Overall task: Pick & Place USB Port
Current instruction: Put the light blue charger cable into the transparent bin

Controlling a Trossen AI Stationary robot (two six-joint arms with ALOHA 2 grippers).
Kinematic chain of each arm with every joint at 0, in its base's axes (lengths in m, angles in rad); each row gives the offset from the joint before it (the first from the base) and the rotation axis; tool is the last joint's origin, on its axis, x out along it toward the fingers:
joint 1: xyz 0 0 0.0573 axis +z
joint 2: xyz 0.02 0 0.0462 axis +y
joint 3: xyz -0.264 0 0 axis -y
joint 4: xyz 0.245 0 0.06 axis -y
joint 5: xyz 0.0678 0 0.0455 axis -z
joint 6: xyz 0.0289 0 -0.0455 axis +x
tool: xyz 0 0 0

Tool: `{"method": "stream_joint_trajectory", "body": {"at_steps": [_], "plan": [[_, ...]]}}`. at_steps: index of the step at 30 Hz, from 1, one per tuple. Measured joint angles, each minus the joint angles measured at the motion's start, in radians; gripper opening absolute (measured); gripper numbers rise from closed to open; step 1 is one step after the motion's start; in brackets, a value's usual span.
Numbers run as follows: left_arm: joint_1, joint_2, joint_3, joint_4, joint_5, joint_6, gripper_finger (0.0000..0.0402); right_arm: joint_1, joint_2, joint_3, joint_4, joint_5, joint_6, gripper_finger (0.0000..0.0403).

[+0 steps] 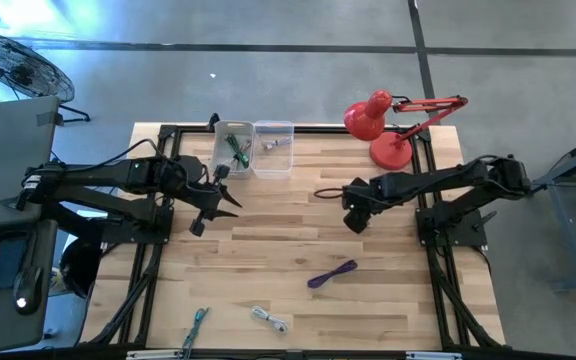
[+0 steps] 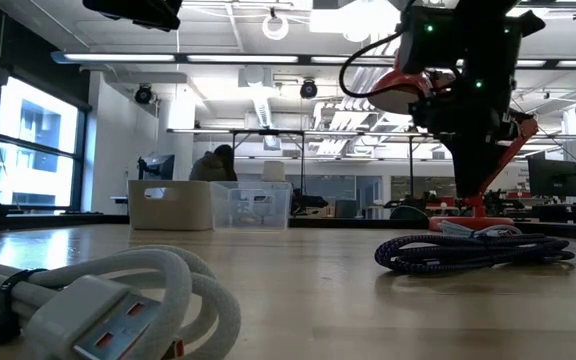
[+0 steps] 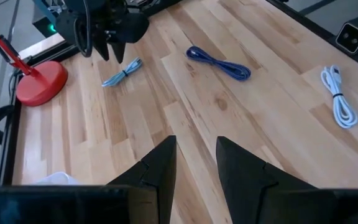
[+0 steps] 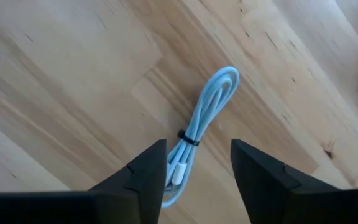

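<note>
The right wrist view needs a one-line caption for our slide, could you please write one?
Right gripper, open, poised above a bundled light blue cable lying on the wooden table.

You will find no readable text, label, brand, number or sign in any view, neither on the table (image 1: 268,250) nor on anything upon it.

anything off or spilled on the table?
Nothing stands out. Cables lie bundled: purple cable, white cable, teal cable. The light blue cable sits under the open right claw. Both bins stand upright.
</note>
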Motion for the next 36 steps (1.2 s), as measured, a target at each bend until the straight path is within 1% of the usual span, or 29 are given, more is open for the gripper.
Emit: {"method": "stream_joint_trajectory", "body": {"at_steps": [4,7,10,17,23,36], "plan": [[0.000,0.000,0.000,0.000,-0.003,0.014,0.0111,0.000,0.000,0.000,0.005,0.001,-0.002,0.0196],[0.000,0.000,0.000,0.000,-0.003,0.015,0.0111,0.000,0.000,0.000,0.005,0.000,-0.002,0.0204],[0.000,0.000,0.000,0.000,-0.003,0.014,0.0111,0.000,0.000,-0.008,0.015,0.000,0.007,0.0205],[0.000,0.000,0.000,-0.001,-0.002,0.014,0.0111,0.000,0.000,-0.080,0.085,-0.005,0.017,0.0206],[0.000,0.000,0.000,0.000,-0.002,0.014,0.0111,0.000,0.000,-0.137,0.176,-0.045,0.031,0.0206],[0.000,0.000,0.000,-0.001,0.002,0.003,0.0111,-0.024,0.000,-0.202,0.277,-0.055,0.040,0.0206]]}}
